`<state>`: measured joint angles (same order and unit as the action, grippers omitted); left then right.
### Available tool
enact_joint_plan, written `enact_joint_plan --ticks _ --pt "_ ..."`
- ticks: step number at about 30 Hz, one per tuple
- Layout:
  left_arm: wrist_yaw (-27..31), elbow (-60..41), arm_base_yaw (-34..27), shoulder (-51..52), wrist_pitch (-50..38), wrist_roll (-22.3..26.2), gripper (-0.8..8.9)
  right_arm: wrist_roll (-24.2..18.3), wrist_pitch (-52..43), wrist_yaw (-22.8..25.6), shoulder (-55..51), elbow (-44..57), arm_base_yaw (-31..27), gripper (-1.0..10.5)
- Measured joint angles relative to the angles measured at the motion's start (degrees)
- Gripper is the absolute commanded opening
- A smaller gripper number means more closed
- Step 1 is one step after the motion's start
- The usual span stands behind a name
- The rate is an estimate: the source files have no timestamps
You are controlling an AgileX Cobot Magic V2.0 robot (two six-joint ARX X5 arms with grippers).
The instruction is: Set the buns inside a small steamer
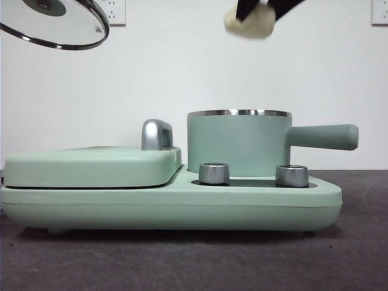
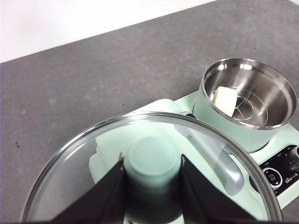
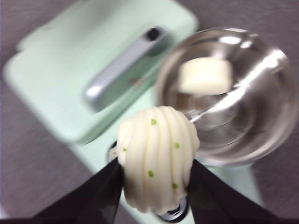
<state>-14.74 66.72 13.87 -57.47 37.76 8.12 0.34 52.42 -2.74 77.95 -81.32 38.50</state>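
Front view: right claw (image 1: 256,13) grips twisted bun (image 1: 250,24) high above small steamer (image 1: 237,142), roughly over its open mouth. Smooth bun (image 2: 225,100) already lies inside. Left claw (image 2: 152,179) clamps glass lid (image 1: 54,23) knob, held aside.

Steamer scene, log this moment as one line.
left claw: holds glass lid aloft | right claw: twisted bun above steamer | smooth bun: in steamer

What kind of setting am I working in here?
Probably a lab test bench, not a real kitchen: a mint-green breakfast cooker stands alone on a dark grey tabletop against a bare white wall with power sockets.
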Motion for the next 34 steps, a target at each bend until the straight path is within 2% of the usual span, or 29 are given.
enact_joint_plan --ticks 5,10,19,21,23,24,29,34 --pt "0.0 0.0 0.0 0.0 -0.02 0.02 0.16 -2.49 -0.17 0.02 9.07 -4.98 -4.42 1.9" --pt "0.0 0.0 0.0 0.0 -0.02 0.02 0.16 -3.58 -2.93 0.0 15.72 -5.79 -7.48 1.9" --pt "0.0 0.0 0.0 0.0 -0.07 0.52 0.16 -4.59 -3.89 -0.11 23.78 -5.81 -10.01 1.9" --pt "0.0 0.0 0.0 0.0 -0.07 0.9 0.16 -4.94 -4.7 -0.15 25.0 -5.81 -9.99 2.3" --pt "0.0 0.0 0.0 0.0 -0.07 0.92 0.16 -5.03 -5.46 -0.15 25.22 -5.81 -9.97 3.7" --pt "0.0 0.0 0.0 0.0 -0.04 0.92 0.16 -5.03 -5.77 -0.13 25.22 -5.81 -9.94 3.9" --pt "0.0 0.0 0.0 0.0 -0.04 0.92 0.16 -5.01 -5.27 -0.15 22.69 -6.05 -9.68 3.9" --pt "0.0 0.0 0.0 0.0 0.0 0.92 0.16 -3.32 -7.98 -0.26 8.13 -7.08 -9.31 3.8"
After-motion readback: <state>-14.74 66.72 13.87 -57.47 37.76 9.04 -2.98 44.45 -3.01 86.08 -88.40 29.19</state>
